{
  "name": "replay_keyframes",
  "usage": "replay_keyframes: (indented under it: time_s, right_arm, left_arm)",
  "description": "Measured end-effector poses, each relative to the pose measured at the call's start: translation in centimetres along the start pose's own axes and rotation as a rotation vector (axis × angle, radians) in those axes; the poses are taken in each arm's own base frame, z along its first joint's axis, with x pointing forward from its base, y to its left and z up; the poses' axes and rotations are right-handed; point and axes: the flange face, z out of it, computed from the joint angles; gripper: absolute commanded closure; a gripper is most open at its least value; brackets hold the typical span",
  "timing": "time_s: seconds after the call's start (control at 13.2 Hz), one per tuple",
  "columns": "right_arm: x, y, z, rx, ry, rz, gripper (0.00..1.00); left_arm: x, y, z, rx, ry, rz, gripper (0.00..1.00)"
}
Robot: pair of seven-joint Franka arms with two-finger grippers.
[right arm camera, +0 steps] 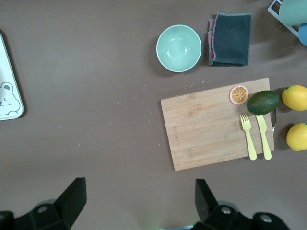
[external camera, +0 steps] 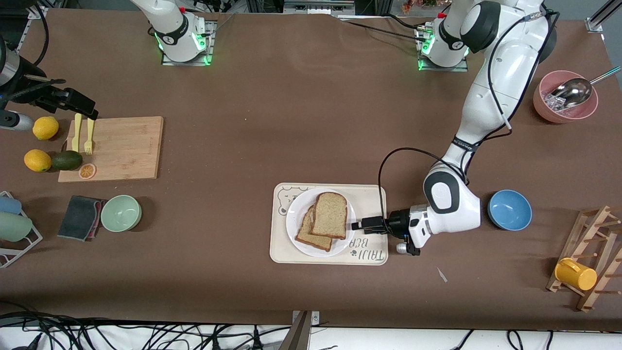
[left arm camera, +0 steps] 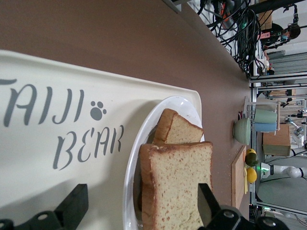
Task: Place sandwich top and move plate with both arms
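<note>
Sandwich top point(external camera: 330, 215) is lying on the lower bread slice point(external camera: 311, 233) on the plate point(external camera: 295, 228), lower centre of the front view, on the tray point(external camera: 281, 243). Left gripper point(external camera: 362, 224) is sitting low at the plate's rim, fingers spread, holding nothing. Right gripper point(right arm camera: 136, 199) is waiting open above the cutting board point(external camera: 126, 146), upper left. Risk: a one-sided lift could tip the plate and slide the bread off. Pink bowl point(external camera: 544, 104) is holding a metal scoop point(external camera: 573, 92); green bowl point(external camera: 121, 213) and blue bowl point(external camera: 509, 209) look empty.
</note>
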Motion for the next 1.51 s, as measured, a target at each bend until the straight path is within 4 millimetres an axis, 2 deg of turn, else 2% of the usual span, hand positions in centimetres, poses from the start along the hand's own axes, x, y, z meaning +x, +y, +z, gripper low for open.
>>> replay_keyframes:
  time_s: [0.45,0.68,0.83,1.06,1.21,1.51]
  right_arm:
    - [0.0,0.0,0.0,0.001,0.002,0.016,0.0]
    - [0.0,0.0,-0.1,0.001,0.002,0.016,0.0]
    - [0.0,0.0,-0.1,0.001,0.002,0.018,0.0]
    - [-0.1,-0.2,-0.2,0.002,0.005,0.02,0.0]
    - [-0.2,-0.4,-0.3,0.003,0.006,0.017,0.0]
    - [-0.3,-0.6,-0.4,0.004,0.007,0.017,0.0]
  left_arm:
    - [1.5,4.5,-4.4,0.272,-0.09,0.103,0.0]
    - [1.5,5.7,-6.1,0.392,-0.157,0.176,0.0]
    - [1.7,6.6,-8.3,0.483,-0.201,0.233,0.0]
    - [1.8,8.8,-13.5,0.627,-0.271,0.287,0.0]
    - [1.3,11.0,-16.9,0.725,-0.321,0.301,0.0]
    - [-0.8,17.4,-24.2,0.893,-0.348,0.239,0.0]
